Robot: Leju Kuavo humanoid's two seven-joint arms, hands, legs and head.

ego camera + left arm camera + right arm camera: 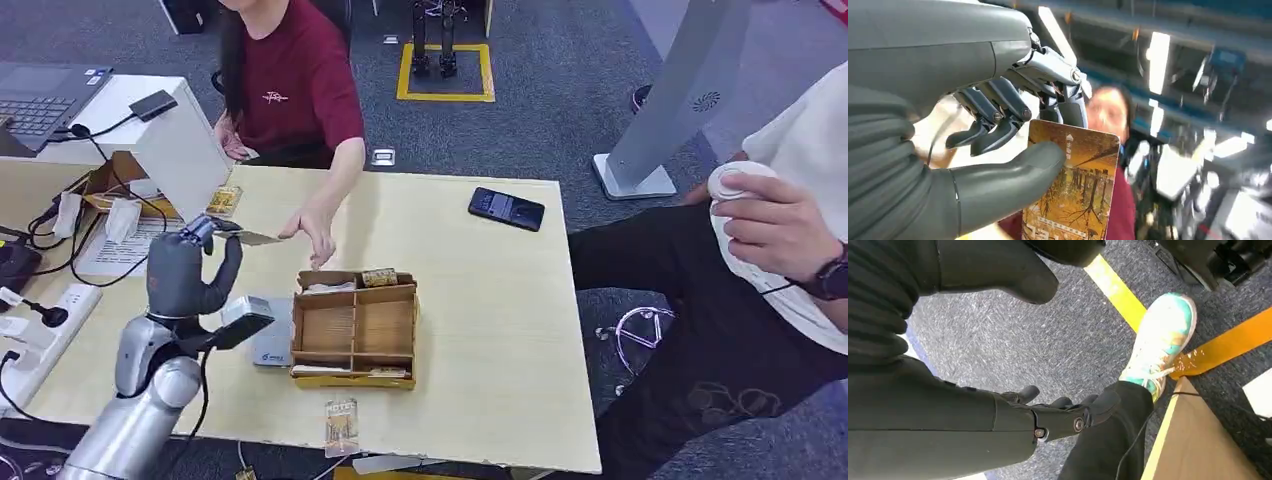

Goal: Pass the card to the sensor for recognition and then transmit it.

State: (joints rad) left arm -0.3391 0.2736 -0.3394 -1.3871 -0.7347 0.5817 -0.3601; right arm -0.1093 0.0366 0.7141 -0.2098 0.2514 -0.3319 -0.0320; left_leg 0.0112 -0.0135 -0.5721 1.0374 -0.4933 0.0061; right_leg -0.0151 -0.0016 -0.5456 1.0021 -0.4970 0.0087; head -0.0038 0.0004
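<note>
My left hand (188,268) is raised above the table's left part and pinches a card (252,238) between thumb and fingers. In the left wrist view the card (1074,186) is orange-brown with a tree picture, and my thumb (1013,180) lies across its face. The card's far end reaches the fingers of a person in a dark red shirt (312,228); whether they touch it I cannot tell. A grey-white sensor unit (268,338) lies on the table just below my hand. My right hand (1058,417) hangs beside the table over grey carpet, fingers apart and holding nothing.
A cardboard sorting box (354,332) stands beside the sensor. Loose cards lie at the front edge (341,426) and the back left (224,200). A dark phone (507,208) lies far right. Cables and a power strip (40,325) sit left. A second person (790,215) sits right.
</note>
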